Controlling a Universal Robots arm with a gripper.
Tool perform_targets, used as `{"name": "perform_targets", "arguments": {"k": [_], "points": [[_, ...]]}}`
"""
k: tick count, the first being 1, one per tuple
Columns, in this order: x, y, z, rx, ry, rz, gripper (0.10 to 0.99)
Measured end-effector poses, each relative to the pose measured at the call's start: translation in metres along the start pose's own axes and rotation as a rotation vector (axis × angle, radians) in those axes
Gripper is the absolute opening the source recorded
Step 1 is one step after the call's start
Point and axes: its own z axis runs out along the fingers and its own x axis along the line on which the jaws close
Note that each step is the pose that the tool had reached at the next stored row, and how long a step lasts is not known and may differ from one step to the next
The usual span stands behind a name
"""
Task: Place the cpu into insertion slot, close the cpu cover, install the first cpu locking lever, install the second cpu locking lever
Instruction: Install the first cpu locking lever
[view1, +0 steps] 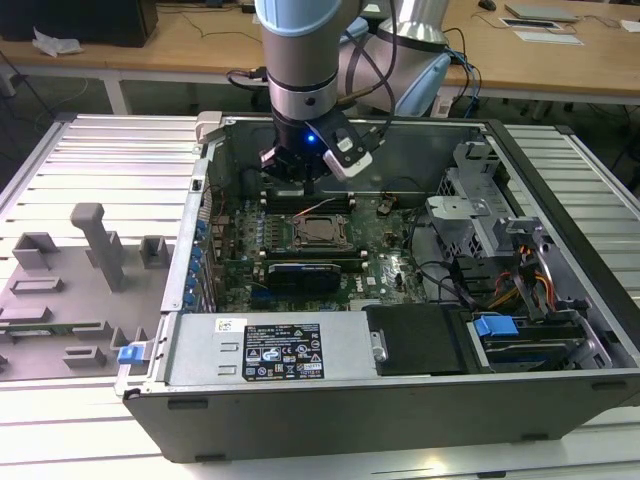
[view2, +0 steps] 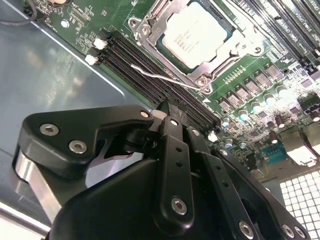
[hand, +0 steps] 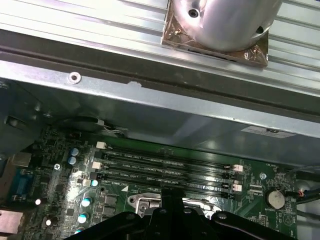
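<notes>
1. The cpu (view2: 197, 32) is not in my gripper (view2: 166, 106), whose fingers are clenched together, empty, hovering over the memory slots (view2: 125, 52).
2. Just beyond the fingertips: a wire locking lever (view2: 160, 76), seemingly unlatched, within reach.
3. Farther: the cpu sits in the insertion slot (view2: 161, 47), with the cpu cover (view2: 227, 52) lowered over it to pin it flat.
</notes>
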Motion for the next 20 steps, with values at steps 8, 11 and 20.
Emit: {"name": "perform_targets", "arguments": {"k": [8, 11, 20], "points": [[0.0019, -0.0016, 0.0036, 0.008, -0.0547, -0.015, 0.106], [0.0024, -0.0027, 0.0070, 0.011, -0.0651, -0.011, 0.106], [0.0022, -0.0046, 0.0142, 0.038, -0.0819, 0.064, 0.106]]}}
